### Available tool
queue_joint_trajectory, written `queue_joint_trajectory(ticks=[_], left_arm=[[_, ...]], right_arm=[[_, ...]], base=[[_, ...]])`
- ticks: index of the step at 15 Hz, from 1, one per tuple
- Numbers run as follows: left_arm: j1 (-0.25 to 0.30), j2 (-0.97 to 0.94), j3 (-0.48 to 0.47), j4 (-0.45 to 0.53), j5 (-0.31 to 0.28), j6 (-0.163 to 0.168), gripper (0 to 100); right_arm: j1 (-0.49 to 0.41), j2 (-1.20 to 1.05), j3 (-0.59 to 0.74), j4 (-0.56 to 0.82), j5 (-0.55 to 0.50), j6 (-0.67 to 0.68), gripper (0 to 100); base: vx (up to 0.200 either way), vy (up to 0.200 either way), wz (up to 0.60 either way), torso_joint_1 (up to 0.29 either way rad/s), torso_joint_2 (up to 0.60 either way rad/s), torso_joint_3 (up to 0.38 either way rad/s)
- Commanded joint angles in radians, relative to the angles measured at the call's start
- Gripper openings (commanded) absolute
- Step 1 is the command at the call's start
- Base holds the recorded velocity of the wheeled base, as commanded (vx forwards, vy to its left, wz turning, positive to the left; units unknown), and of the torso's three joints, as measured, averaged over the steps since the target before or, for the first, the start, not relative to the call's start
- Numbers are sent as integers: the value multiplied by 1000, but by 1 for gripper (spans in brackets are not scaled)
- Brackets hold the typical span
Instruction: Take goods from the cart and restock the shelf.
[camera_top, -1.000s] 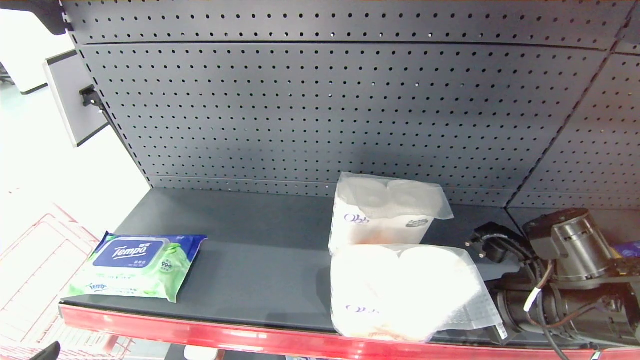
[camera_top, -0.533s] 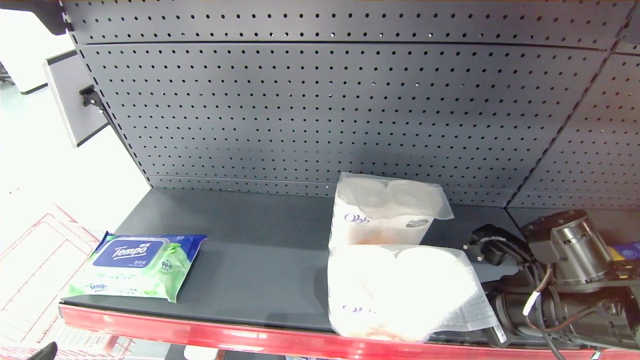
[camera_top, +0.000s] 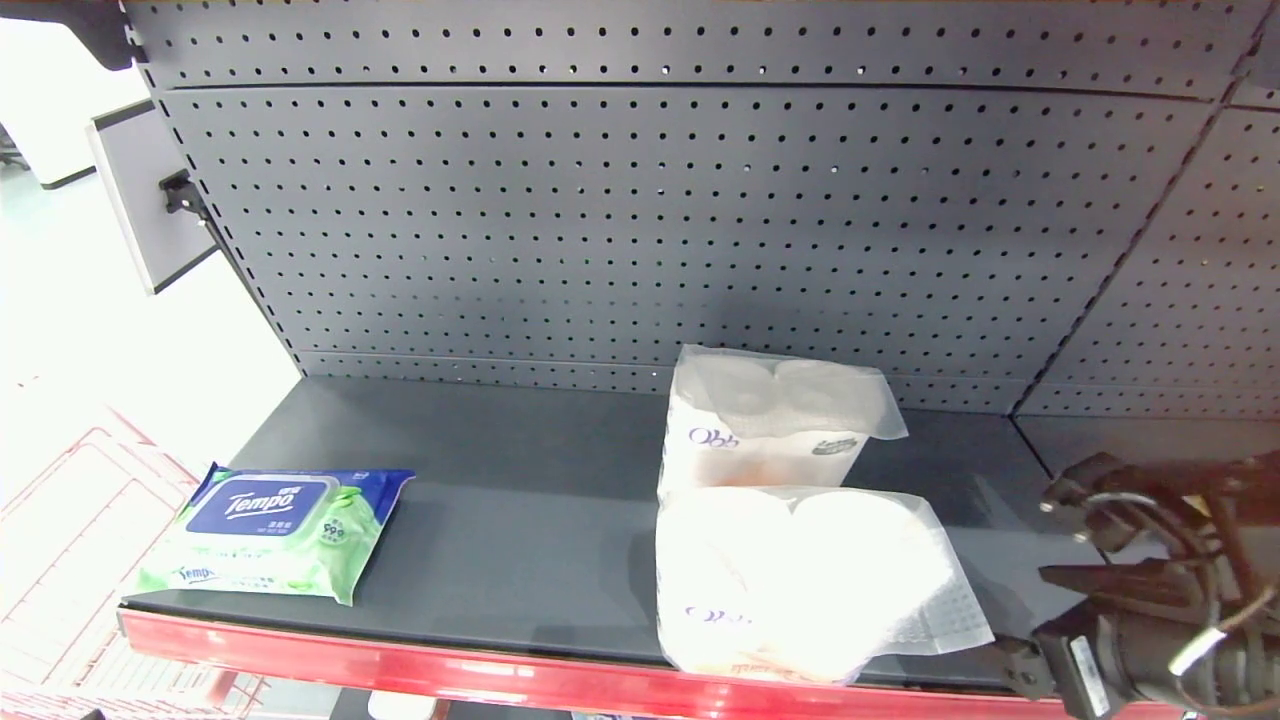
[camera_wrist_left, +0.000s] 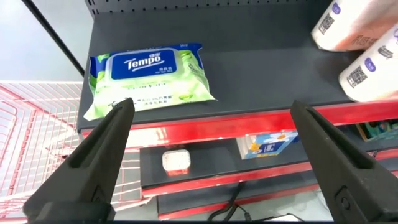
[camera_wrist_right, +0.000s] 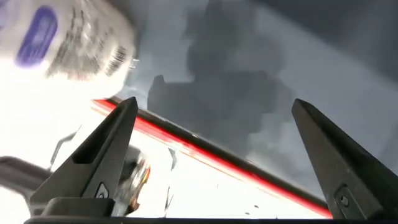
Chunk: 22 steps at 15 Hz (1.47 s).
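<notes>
A blue and green wipes pack (camera_top: 270, 535) lies flat at the left front of the dark shelf (camera_top: 520, 470). Two white toilet-roll packs stand right of the middle, one at the back (camera_top: 770, 415) and one at the shelf's front edge (camera_top: 800, 585). My right gripper (camera_top: 1030, 620) is open just right of the front pack, apart from it; its wrist view shows that pack (camera_wrist_right: 56, 43) beyond the open right gripper (camera_wrist_right: 214, 168). My left gripper (camera_wrist_left: 211, 155) hangs open and empty in front of the shelf, facing the wipes pack (camera_wrist_left: 149, 78).
A red wire cart (camera_top: 70, 560) stands at the lower left, beside the shelf end. A perforated back panel (camera_top: 640, 220) rises behind the shelf. Lower shelves hold a small white box (camera_wrist_left: 175, 160) and a blue and white box (camera_wrist_left: 270, 144). Bare shelf lies between the wipes and the rolls.
My right arm has pulled back to the right, away from the front toilet-roll pack. That pack has stayed on the shelf, shifted slightly left.
</notes>
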Motion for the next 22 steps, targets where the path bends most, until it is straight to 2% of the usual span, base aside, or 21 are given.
queue_joint_trajectory(ticks=[1,4,5,6,7,8,9,10,11,12,13,14,15,17,18,19,20,22], left_arm=[[-1,-116,16,87,-7,-3,100],[-1,-229,19,222,-22,-20,100],[5,-305,30,308,-13,-32,100],[9,-321,27,340,-11,-37,100],[39,-340,16,397,-8,-47,100],[115,-335,7,431,-10,-58,100],[118,-335,7,431,-10,-60,100],[189,-352,28,437,-10,-84,100],[197,-403,56,428,-19,-80,100],[197,-403,56,428,-19,-80,100],[180,-426,82,420,-54,-55,100],[180,-426,97,343,-142,-31,100],[180,-426,114,271,-145,-26,100],[180,-426,240,0,-143,-15,100],[180,-426,315,-117,-131,-8,100],[181,-426,404,-267,-88,3,100],[181,-426,403,-229,-37,14,100],[181,-426,396,-221,-28,23,100]], right_arm=[[-8,-428,116,6,-138,-13,100],[-40,-626,101,68,-290,-33,100],[-103,-778,99,195,-350,-42,100],[-134,-827,99,258,-356,-42,100],[-223,-902,94,374,-356,-42,100],[-399,-970,101,489,-350,-38,100],[-407,-973,101,494,-350,-38,100],[-548,-1031,154,552,-336,-38,100],[-554,-1072,193,551,-293,-39,100],[-554,-1072,193,551,-293,-39,100],[-514,-1174,229,531,-129,-50,100],[-493,-1241,259,460,120,-90,100],[-493,-1241,279,423,126,-90,100],[-493,-1241,349,275,126,-81,100],[-493,-1243,375,215,128,-81,100],[-493,-1243,418,123,128,-90,100],[-493,-1243,429,91,124,-91,100],[-493,-1243,429,91,105,-88,100]], base=[[0,0,0,0,0,0],[0,0,0,0,0,0],[0,0,0,0,0,0],[0,0,0,0,0,0],[0,0,0,0,0,0],[0,0,0,0,0,0],[0,0,0,0,0,0],[0,0,0,0,0,0],[0,0,0,0,0,0],[0,0,0,0,0,0],[0,0,0,0,0,0],[0,0,0,0,0,0],[0,0,0,0,0,0],[0,0,0,0,0,0],[0,0,0,0,0,0],[0,0,0,0,0,0],[0,0,0,0,0,0],[0,0,0,0,0,0]])
